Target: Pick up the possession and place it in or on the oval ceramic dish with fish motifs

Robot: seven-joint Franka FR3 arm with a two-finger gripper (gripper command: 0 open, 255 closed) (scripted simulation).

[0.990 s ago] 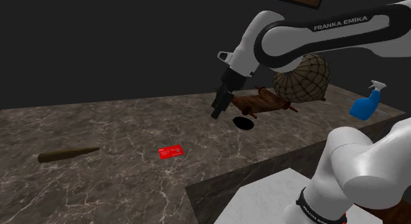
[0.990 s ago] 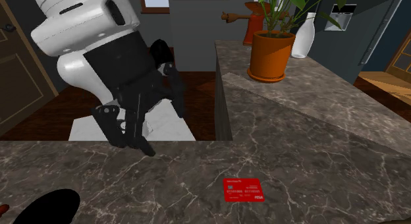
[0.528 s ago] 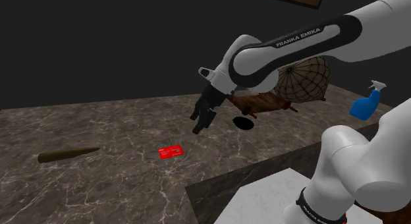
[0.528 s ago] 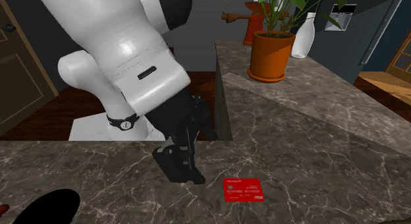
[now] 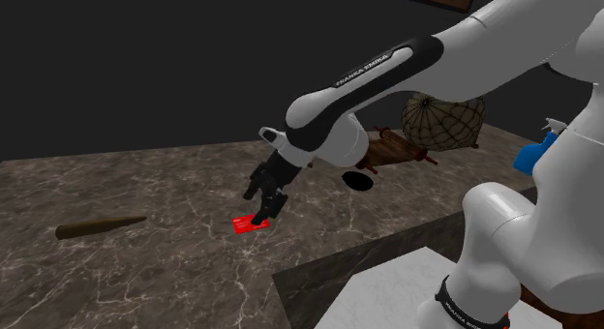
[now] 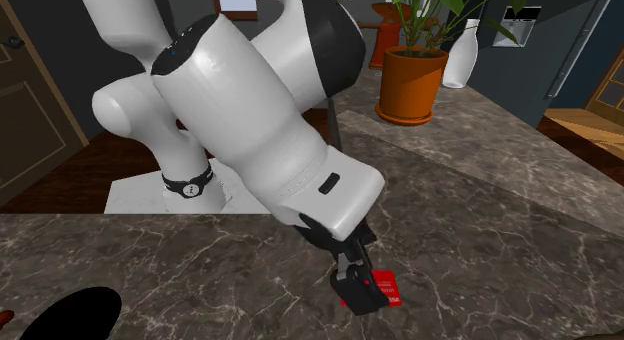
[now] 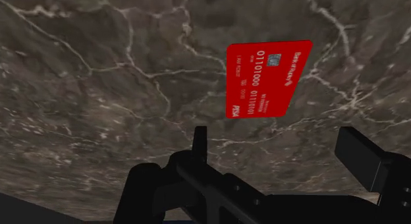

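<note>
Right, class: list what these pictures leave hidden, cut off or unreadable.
Second exterior view: the gripper hides most of the red card.
Same view: the bottom edge cuts off the black oval dish.
Wrist view: the card's smallest print is too small to read.

White arm (image 5: 489, 37), dark FRANKA EMIKA band (image 5: 373, 68), black tool (image 5: 259, 214)

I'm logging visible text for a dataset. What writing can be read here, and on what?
"FRANKA EMIKA": on the arm.
"0110 1000": on the red card.
"VISA": in the card's corner.
Some of the card's other print is too blurred to read.
</note>
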